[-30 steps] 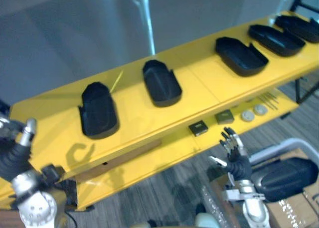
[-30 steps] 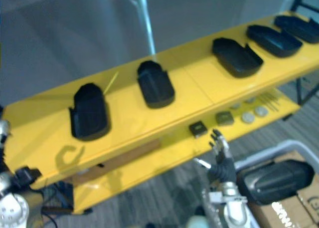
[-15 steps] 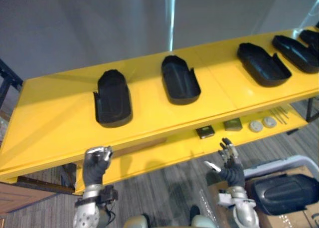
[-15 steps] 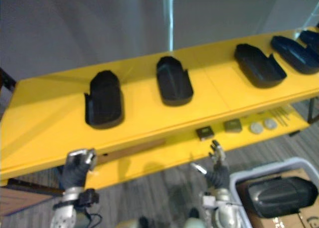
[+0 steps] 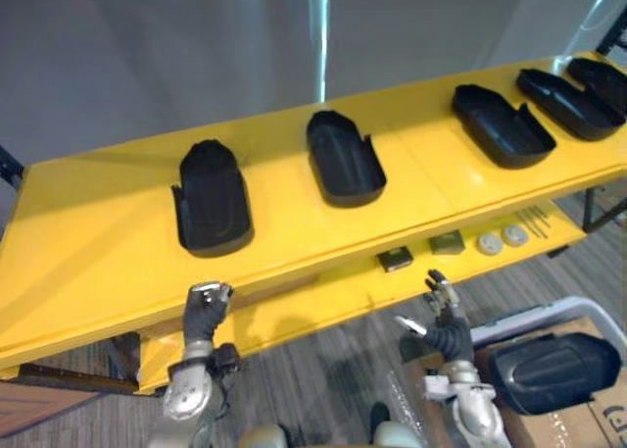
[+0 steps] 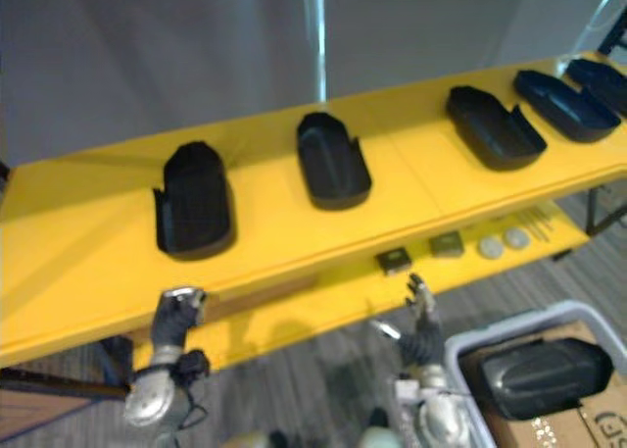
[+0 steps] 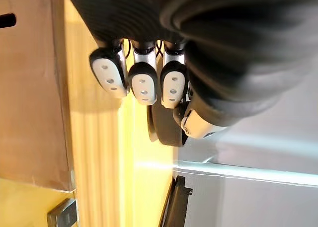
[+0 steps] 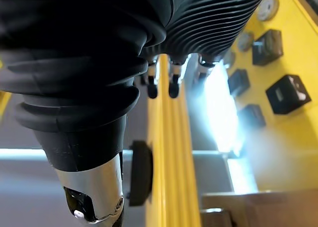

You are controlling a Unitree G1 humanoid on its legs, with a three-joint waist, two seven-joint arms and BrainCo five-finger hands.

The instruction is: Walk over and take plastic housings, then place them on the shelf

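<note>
Several black plastic housings lie in a row on the yellow shelf's top board (image 5: 88, 272): one at the left (image 5: 211, 198), one in the middle (image 5: 345, 159), one further right (image 5: 500, 124) and more at the far right (image 5: 560, 100). Another black housing (image 5: 554, 370) rests in a bin at the lower right. My left hand (image 5: 206, 311) hangs below the shelf's front edge with curled fingers (image 7: 141, 80) and holds nothing. My right hand (image 5: 443, 325) is low in front of the lower board, its fingers (image 8: 164, 83) straight and empty.
The lower yellow board (image 5: 323, 306) carries small black blocks (image 5: 397, 260), a grey block (image 5: 446, 241) and two pale discs (image 5: 500, 238). A white bin (image 5: 534, 316) with a cardboard box (image 5: 598, 409) stands at the lower right. A grey wall rises behind the shelf.
The camera has swung, shifting the whole picture. My left hand has dropped from the far left beside the shelf to below its front edge. The right hand has stayed low and open.
</note>
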